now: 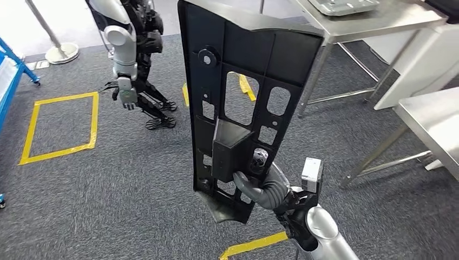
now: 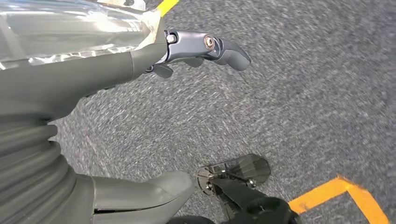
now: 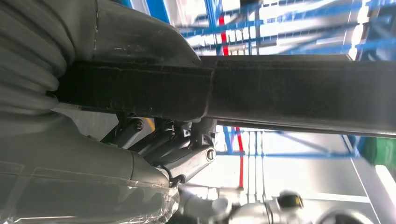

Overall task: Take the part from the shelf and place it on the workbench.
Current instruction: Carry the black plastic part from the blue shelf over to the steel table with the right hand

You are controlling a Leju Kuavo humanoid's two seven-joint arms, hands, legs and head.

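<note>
A large black plastic panel [image 1: 243,92] with several cut-out holes stands upright in the middle of the head view, held off the floor. My right hand [image 1: 263,184] grips it low down, the thumb hooked around a boxy block on its face. In the right wrist view the panel's dark edge [image 3: 280,88] runs across the picture, with my right hand's fingers [image 3: 187,158] curled under it. My left hand [image 2: 140,70] hangs over the grey carpet with its fingers [image 2: 219,49] stretched out and nothing in them. A steel workbench [image 1: 379,21] stands at the upper right of the head view.
Another humanoid robot [image 1: 132,54] stands on the carpet at the upper left. Yellow tape [image 1: 59,127] marks a square on the floor at left. A second steel table [image 1: 433,119] stands at the right edge. Blue shelving [image 1: 8,76] shows at the far left.
</note>
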